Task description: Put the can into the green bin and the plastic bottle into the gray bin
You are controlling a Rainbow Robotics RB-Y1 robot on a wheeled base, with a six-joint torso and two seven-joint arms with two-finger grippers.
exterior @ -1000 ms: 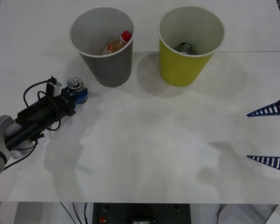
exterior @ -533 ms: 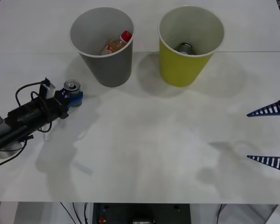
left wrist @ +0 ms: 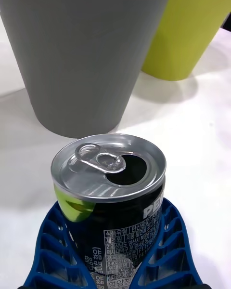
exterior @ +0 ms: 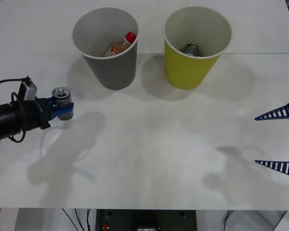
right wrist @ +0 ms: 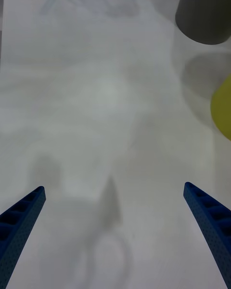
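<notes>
Front view: The left gripper point(exterior: 61, 107) sits at the left side of the white table point(exterior: 149, 159), its blue fingers pinching an upright can point(exterior: 61, 94) with a silver top. This held can stands left of the gray bin point(exterior: 106, 45) and apart from it. The gray bin stands at the back of the table; inside it lies a plastic bottle point(exterior: 122, 44) with a red cap, leaning against the inner wall. Just beside it, to its right, stands the green bin point(exterior: 195, 45), with a second can point(exterior: 191, 49) lying at its bottom. The right gripper point(exterior: 278, 139) is at the right edge of the table, fingers spread wide with nothing between them, well apart from both bins.

Right wrist view: The right gripper point(right wrist: 115, 231) has its two blue fingers spread at the corners over bare table point(right wrist: 96, 101). The base of the gray bin point(right wrist: 204, 12) and a part of the green bin point(right wrist: 222, 113) show farther off.

Left wrist view: The left gripper point(left wrist: 113, 265) has its ribbed blue fingers wrapped around the dark body of the can point(left wrist: 110, 197). The can is upright, its top open with the pull tab still attached. Behind it stand the gray bin point(left wrist: 82, 48) and the green bin point(left wrist: 192, 29), neither touching the can.
</notes>
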